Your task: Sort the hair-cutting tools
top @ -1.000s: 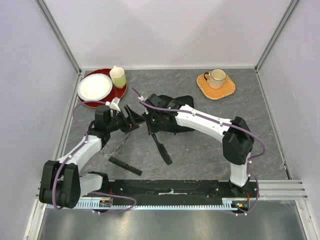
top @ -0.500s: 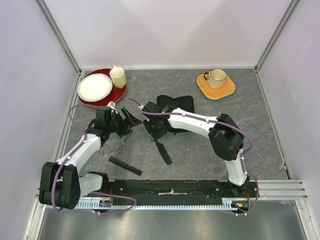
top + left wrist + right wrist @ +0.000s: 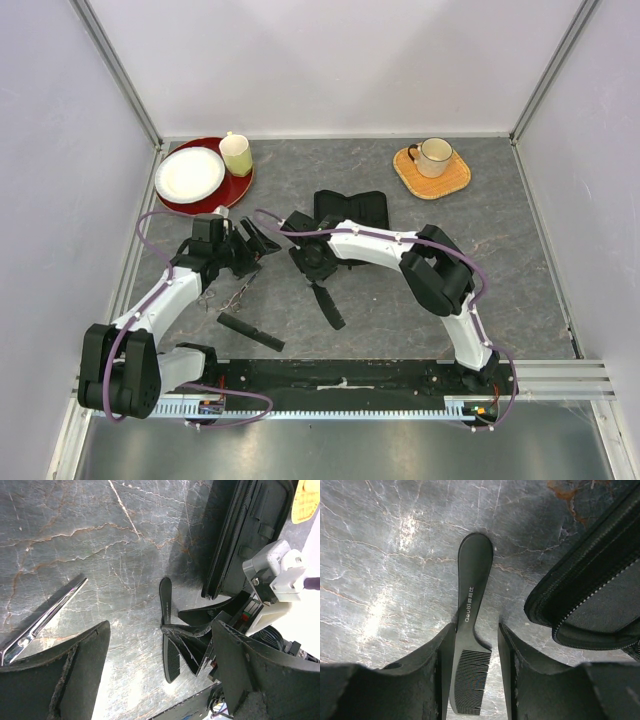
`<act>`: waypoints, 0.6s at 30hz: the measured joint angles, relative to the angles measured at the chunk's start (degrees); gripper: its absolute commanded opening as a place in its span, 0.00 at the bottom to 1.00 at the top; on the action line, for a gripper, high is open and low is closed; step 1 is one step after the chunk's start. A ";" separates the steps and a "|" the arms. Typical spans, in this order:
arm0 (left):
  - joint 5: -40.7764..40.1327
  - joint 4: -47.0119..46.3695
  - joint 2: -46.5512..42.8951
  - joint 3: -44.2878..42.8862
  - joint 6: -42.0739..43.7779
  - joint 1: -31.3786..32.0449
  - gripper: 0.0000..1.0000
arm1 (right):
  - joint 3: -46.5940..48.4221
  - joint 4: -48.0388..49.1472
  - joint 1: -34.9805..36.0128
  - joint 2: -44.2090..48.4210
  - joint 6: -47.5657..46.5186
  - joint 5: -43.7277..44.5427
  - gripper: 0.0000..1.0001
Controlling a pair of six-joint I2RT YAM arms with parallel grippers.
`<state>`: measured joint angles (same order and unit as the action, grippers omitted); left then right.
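Observation:
The black comb with a handle (image 3: 470,645) lies flat on the table, its handle pointing away. My right gripper (image 3: 476,627) is open and low astride it, and its left finger touches the comb's edge. In the top view this gripper (image 3: 313,272) sits over the upper end of the comb (image 3: 328,306). My left gripper (image 3: 261,240) is open and empty just left of it. Silver scissors (image 3: 236,294) lie under the left arm, and one blade shows in the left wrist view (image 3: 45,620). A plain black comb (image 3: 250,331) lies near the front.
The black zip case (image 3: 352,209) lies open just behind the right gripper, and its edge shows in the right wrist view (image 3: 600,600). A red plate with a white plate and cup (image 3: 200,172) stands at back left. A mug on a woven mat (image 3: 432,166) stands at back right.
My right gripper has pulled back from over the case and come down astride the handled comb. My left gripper has shifted slightly and stays open.

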<state>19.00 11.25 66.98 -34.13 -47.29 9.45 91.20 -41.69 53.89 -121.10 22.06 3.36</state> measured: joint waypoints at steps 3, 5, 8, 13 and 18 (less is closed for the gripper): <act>-0.13 0.31 0.00 0.00 0.02 0.00 0.88 | 0.00 0.02 0.00 -0.20 -0.39 0.00 0.46; -0.37 0.50 0.00 0.00 0.02 0.00 0.88 | 0.00 0.02 0.04 -0.24 -0.70 0.00 0.43; -1.16 1.27 0.00 -0.04 0.02 0.00 0.88 | 0.00 0.02 0.17 -0.26 -1.05 0.20 0.37; -3.65 3.67 0.00 -0.72 0.04 0.00 0.88 | 0.00 0.04 0.74 -0.37 -1.44 0.57 0.24; -4.04 4.37 0.04 -0.83 0.04 0.00 0.88 | 0.00 0.24 1.16 -0.46 -1.31 0.85 0.19</act>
<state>14.96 15.62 67.02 -34.96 -47.24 9.45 91.20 -41.45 55.05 -121.56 20.75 4.21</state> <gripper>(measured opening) 0.884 0.222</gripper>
